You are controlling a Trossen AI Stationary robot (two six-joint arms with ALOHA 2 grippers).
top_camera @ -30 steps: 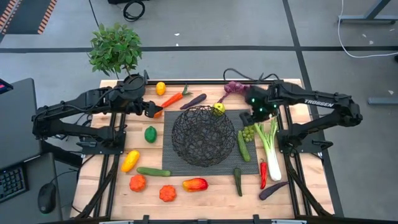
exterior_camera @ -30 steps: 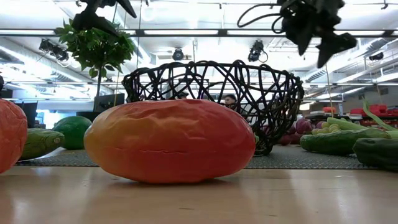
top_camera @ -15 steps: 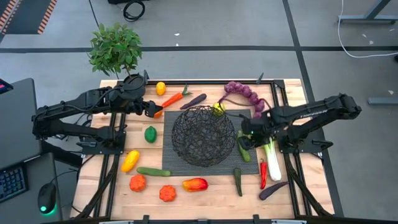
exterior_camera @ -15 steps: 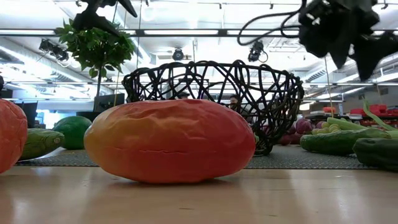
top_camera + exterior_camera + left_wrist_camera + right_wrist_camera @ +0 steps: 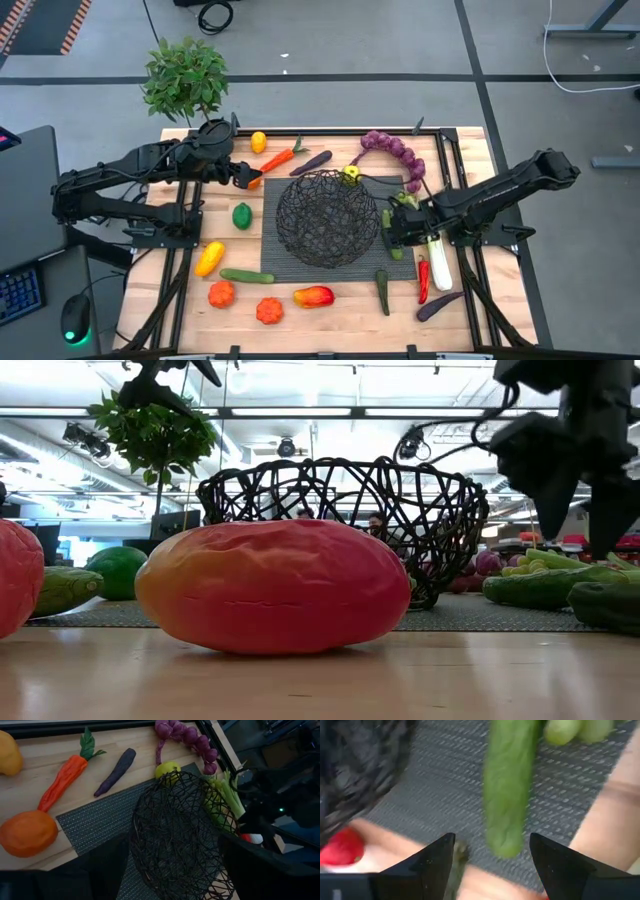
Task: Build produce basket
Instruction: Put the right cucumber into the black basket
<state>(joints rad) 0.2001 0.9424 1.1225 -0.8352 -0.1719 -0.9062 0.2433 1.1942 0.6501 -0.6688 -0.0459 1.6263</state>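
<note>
Basket (image 5: pixel 327 217): round black wire bowl at the middle of the table (image 5: pixel 250 310), on a grey mat (image 5: pixel 290 265). Seen from above, nothing shows inside it; the mesh hides its floor in the low view.
Table: wood top, produce spread round the basket. Far-left corner partly hidden by the left arm.
Potted plant (image 5: pixel 185 80): just off the far-left corner, not produce.
Right gripper (image 5: pixel 393 232): low, at the mat's right edge just right of the basket. Fingers spread wide, holding nothing. Its wrist view shows a cucumber (image 5: pixel 507 785) lying between the two fingers (image 5: pixel 427 865), its upper end cut off by the frame.
Left gripper (image 5: pixel 245 176): hangs over the far-left part of the table, near the carrot (image 5: pixel 275 160). Own fingers too dark in its wrist view; can't tell how they stand.
Purple onions (image 5: pixel 392 150): far edge, right of centre, curved string.
Leek (image 5: pixel 437 255): right side, far end hidden under the right arm.
Red chili (image 5: pixel 423 280): just left of the leek.
Aubergine (image 5: pixel 438 305): near-right corner.
Red-yellow fruit (image 5: pixel 314 296): near edge, centre; fills the low view and blocks the basket's base.
Lemon (image 5: pixel 258 142): far edge, left of the carrot.
Writing: none readable.
</note>
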